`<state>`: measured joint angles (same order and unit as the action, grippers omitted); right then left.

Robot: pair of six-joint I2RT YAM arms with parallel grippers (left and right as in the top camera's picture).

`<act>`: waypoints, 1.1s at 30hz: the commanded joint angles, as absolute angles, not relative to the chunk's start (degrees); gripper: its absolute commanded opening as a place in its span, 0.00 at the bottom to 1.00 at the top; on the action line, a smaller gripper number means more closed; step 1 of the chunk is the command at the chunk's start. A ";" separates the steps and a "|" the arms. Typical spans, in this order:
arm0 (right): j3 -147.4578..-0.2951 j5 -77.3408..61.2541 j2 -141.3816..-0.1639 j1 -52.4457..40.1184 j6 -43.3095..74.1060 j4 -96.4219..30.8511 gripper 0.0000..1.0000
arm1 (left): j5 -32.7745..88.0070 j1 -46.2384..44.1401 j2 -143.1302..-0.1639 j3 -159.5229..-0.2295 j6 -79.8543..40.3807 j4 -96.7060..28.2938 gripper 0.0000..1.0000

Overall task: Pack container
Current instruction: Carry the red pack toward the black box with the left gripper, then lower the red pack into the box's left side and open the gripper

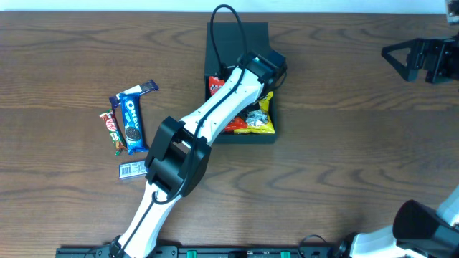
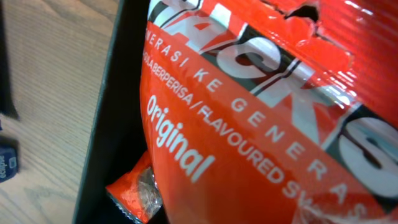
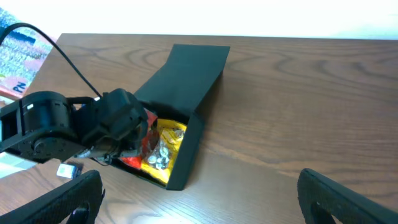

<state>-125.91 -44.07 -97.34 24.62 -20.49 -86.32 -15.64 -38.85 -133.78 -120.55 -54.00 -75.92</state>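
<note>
The dark container (image 1: 244,138) sits mid-table with its lid (image 1: 237,36) open at the back. It holds a red packet (image 1: 215,86) and a yellow packet (image 1: 264,120). My left gripper (image 1: 269,66) is down over the box's left part; its fingers are hidden. In the left wrist view a large red snack packet (image 2: 249,124) fills the frame, with a smaller red packet (image 2: 134,190) beside the box wall (image 2: 112,124). My right gripper (image 1: 401,57) is open and empty at the far right, facing the container (image 3: 186,155).
A blue Oreo pack (image 1: 131,118), a red bar (image 1: 110,125) and a small white-labelled packet (image 1: 133,169) lie on the table left of the box. The left arm (image 1: 208,118) stretches diagonally over the box.
</note>
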 commanded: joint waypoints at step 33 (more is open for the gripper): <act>-125.78 -45.01 -97.49 25.10 -20.40 -86.56 0.99 | -13.50 -37.45 -133.78 -119.46 -38.50 -68.77 0.06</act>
